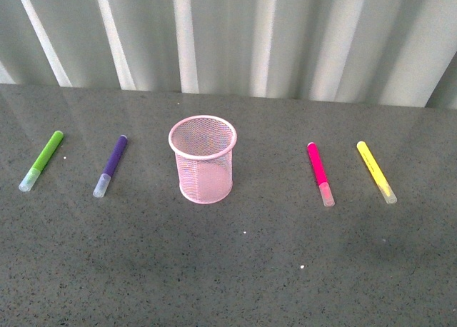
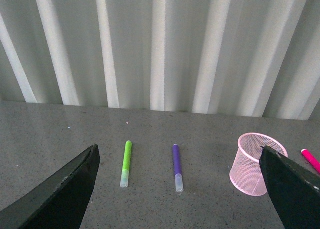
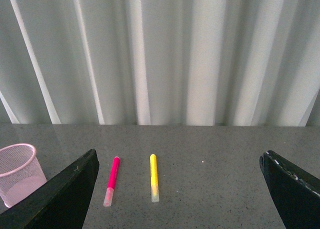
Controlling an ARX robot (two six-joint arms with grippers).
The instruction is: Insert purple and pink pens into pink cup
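A row of things lies on the grey speckled tabletop (image 1: pixel 228 270) in the front view. At the far left is a lime green marker (image 1: pixel 41 161), flat, with its clear cap pointing to 7 o'clock. Near it, at its 3 o'clock, the purple pen (image 1: pixel 111 165) lies at the same slant, cap also to 7 o'clock. The pink cup (image 1: pixel 203 159), a wire-mesh holder, stands upright in the middle. The purple pen is at its 9 o'clock and the pink pen (image 1: pixel 320 173) at its 3 o'clock, both apart from it. The pink pen lies flat, cap to 5 o'clock. A yellow marker (image 1: pixel 376 172) lies parallel at its 3 o'clock.

The left gripper (image 2: pixel 178 151) is spread wide, gripping nothing; its wrist view shows the green marker and purple pen between its fingers. The right gripper (image 3: pixel 179 153) is likewise spread wide, with the pink pen and yellow marker between its fingers.
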